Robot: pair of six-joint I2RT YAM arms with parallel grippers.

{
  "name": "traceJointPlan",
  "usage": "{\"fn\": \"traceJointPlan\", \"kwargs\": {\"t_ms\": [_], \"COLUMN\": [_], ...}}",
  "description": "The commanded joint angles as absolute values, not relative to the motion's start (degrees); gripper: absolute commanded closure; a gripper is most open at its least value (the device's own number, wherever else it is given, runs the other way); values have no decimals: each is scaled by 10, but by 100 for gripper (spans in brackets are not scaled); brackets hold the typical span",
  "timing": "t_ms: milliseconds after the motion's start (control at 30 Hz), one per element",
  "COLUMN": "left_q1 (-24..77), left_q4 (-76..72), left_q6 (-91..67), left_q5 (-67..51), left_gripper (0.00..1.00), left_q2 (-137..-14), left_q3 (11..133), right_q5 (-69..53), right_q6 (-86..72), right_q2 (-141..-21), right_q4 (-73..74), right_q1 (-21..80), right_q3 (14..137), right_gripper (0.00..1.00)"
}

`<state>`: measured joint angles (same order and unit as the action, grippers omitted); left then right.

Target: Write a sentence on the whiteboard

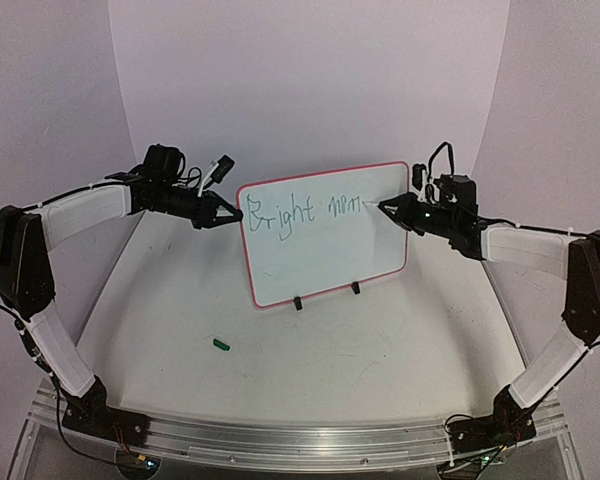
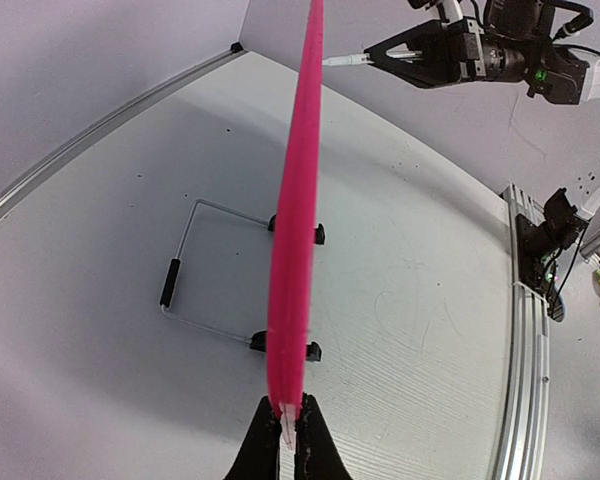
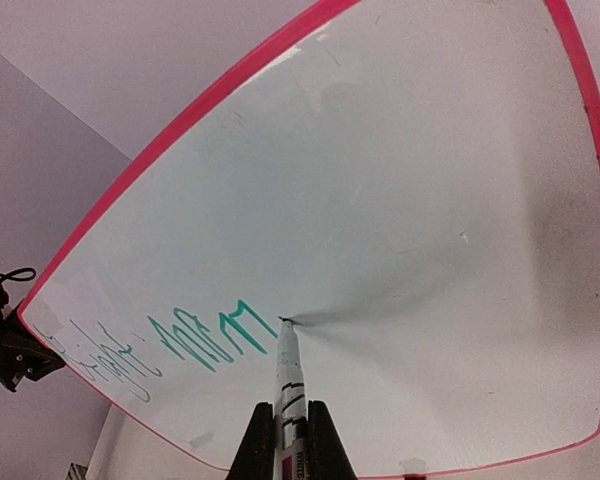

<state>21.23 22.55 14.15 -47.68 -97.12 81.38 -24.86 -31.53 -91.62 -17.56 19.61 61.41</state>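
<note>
Support: left gripper (image 1: 228,214) clamps the whiteboard (image 1: 320,255) at its left rim (bracing it) while right gripper (image 1: 388,208) presses its gripped marker (image 3: 288,375) there.

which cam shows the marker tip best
The right wrist view: the marker fills the centre, its tip against the whiteboard beside the green writing. The top external view shows it tiny at the right gripper. The left wrist view shows it far off, side-on.
</note>
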Motion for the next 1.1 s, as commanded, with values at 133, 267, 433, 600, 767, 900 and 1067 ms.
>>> {"fn": "traceJointPlan", "kwargs": {"t_ms": [133, 267, 433, 600, 767, 900, 1067], "left_q1": [222, 222, 222, 222, 222, 222, 222], "left_q4": [258, 258, 258, 257, 258, 257, 258], "left_q6": [154, 154, 154, 154, 154, 153, 153], "left_q5": [-473, -473, -473, -474, -474, -474, -475], "left_gripper": [100, 100, 100, 100, 100, 100, 100], "left_q2": [-953, -952, -952, -953, -954, -955, -957], "left_q3": [829, 829, 829, 829, 829, 829, 830], "right_q5": [-231, -226, -228, -232, -238, -256, -269], "right_q6": [-315, -317, -316, -315, -315, -316, -317], "right_q2": [-918, -910, -908, -908, -910, -923, -931], "right_q4": [-192, -192, -192, -192, -192, -192, -192], "right_q1": [187, 184, 184, 183, 183, 182, 183], "right_q3": [633, 634, 644, 655, 659, 665, 660], "right_gripper": [100, 100, 100, 100, 100, 100, 100]}}
